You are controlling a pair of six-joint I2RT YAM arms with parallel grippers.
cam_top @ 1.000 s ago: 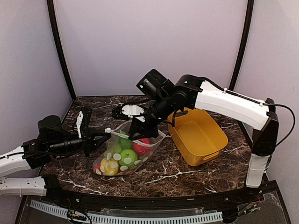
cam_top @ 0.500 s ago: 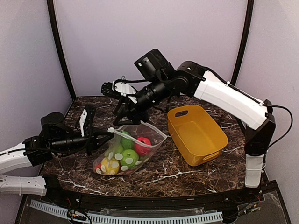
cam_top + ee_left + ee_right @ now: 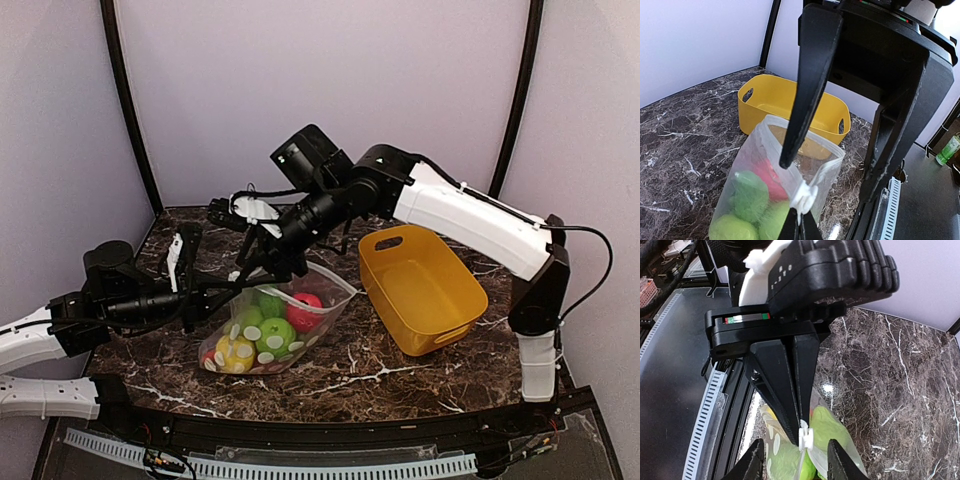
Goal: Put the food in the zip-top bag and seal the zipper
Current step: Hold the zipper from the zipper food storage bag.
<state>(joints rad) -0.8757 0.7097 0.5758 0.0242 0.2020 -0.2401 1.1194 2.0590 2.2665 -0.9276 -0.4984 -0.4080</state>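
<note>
Sealing: left gripper [image 3: 800,226] pinches the zipper [image 3: 804,194] at its end; spread right gripper [image 3: 797,456] must next clamp and run along it.

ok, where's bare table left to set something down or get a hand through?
Free: the marble table strip in front of the bag and yellow basket, and the gap between those two. Crowded: the bag's mouth, where the left fingers pinch the zipper and the right fingers straddle it.
</note>
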